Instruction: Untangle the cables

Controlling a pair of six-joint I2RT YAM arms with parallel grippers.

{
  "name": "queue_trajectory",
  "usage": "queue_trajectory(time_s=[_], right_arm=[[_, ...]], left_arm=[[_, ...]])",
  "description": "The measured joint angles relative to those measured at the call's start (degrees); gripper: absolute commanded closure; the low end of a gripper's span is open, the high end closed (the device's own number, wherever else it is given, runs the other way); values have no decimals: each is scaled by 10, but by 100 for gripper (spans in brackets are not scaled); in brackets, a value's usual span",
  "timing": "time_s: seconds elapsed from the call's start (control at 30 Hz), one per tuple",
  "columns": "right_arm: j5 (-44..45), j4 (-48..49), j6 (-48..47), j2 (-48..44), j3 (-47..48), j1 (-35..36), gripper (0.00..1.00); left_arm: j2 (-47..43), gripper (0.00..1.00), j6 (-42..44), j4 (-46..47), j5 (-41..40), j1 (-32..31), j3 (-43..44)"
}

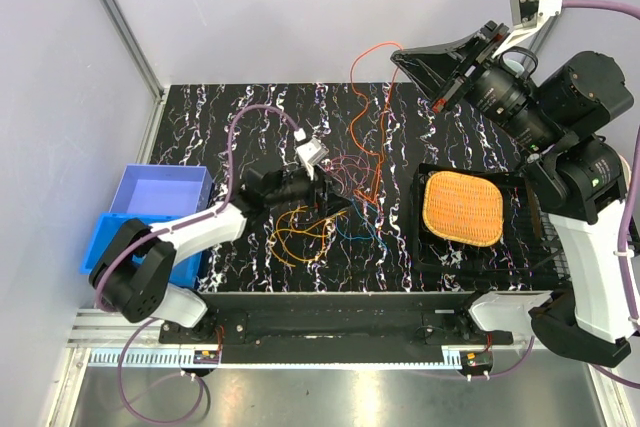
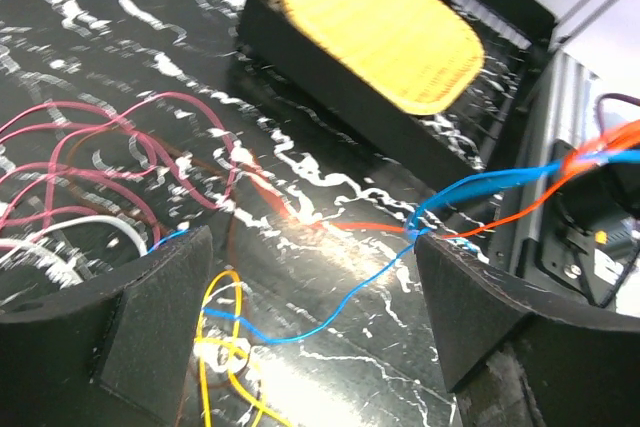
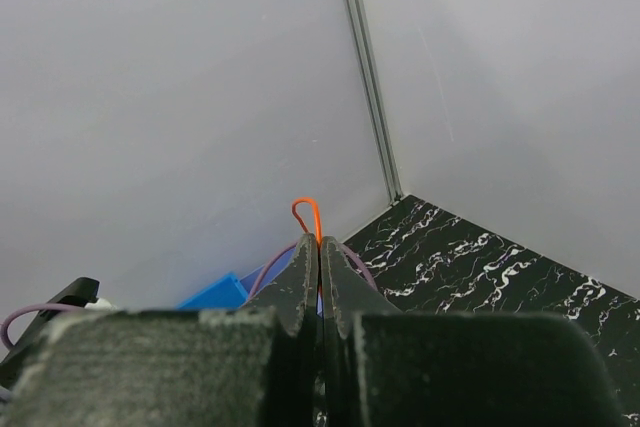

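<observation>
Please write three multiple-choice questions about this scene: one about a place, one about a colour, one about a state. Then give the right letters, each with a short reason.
1. Where does the blue bin stand?
A) at the table's left edge
B) at its right edge
C) at its far edge

2. Which colour is the cable in the right hand?
A) blue
B) white
C) orange

3. How is the left hand?
A) open
B) shut on a cable
C) shut on nothing

Answers:
1 A, the top view shows it at the left edge.
2 C, an orange loop sticks out of the closed fingers.
3 A, its fingers stand wide apart over the cables.
</observation>
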Motion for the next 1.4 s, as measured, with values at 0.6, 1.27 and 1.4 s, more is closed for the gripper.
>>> queue_trajectory(time_s=[0.6,1.27,1.4], right_arm=[[-7,1,3,-4,-17,0,100],[178,7,35,-5,-274,0,1],[143,6,67,44,-337,0,8]], left_arm=[[85,100,-80,99,65,-37,58],[-78,100,5,-425,-335,-37,186],[-107,100,17,-484,-388,-37,196]])
